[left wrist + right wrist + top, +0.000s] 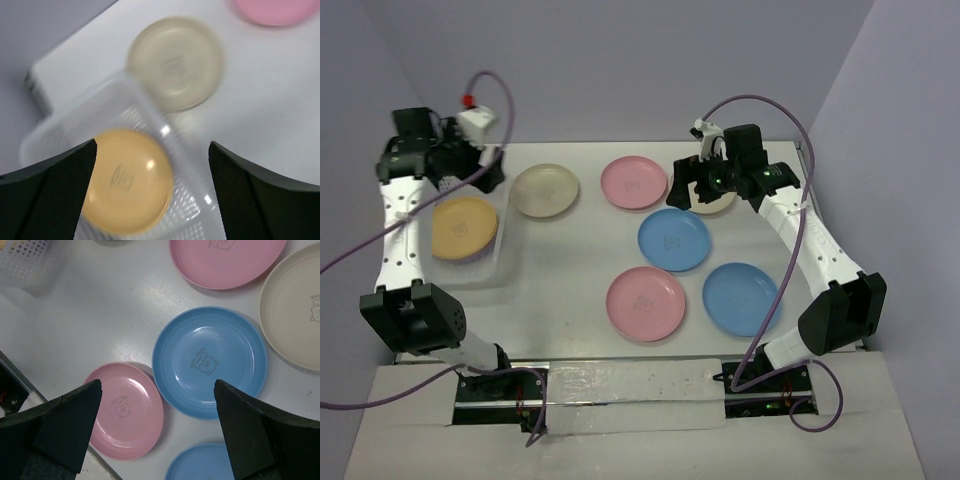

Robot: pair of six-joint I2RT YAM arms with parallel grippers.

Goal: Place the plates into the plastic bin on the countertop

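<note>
Now, left gripper (152, 145): hanging wide open, empty, over yellow plate (125, 180) in plastic bin (60, 127).
Right gripper (158, 385): gaping empty.
Next: likely grabbing cream plate (295, 320).

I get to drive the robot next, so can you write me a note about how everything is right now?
Left gripper: open, holding nothing, above the bin.
Right gripper: open, holding nothing, above the plates on the table.
Done: one yellow plate lies in the bin.
Left to do: six plates on the table, outside the bin: cream plate beside the bin, second cream plate, far pink plate, near pink plate, middle blue plate, near blue plate.
</note>
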